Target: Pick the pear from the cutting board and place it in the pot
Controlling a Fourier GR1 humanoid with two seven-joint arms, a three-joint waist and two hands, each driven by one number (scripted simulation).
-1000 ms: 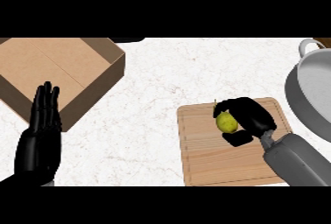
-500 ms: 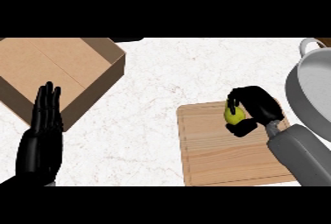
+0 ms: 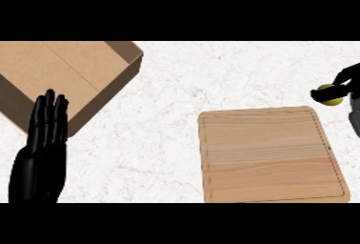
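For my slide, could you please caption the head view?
Right hand carries the pear beyond the cutting board.

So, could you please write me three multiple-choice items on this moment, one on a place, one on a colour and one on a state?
1. Where is the pear?
A. on the cutting board
B. in the right hand, at the view's right edge
C. in the cardboard box

2. What colour is the pear?
A. red
B. yellow-green
C. brown

3. How is the left hand?
A. open, fingers straight
B. curled round the pear
C. pressing the board

Answers: 1 B, the right hand curls round it beyond the cutting board; 2 B, its skin shows yellow-green; 3 A, it rests by the cardboard box.
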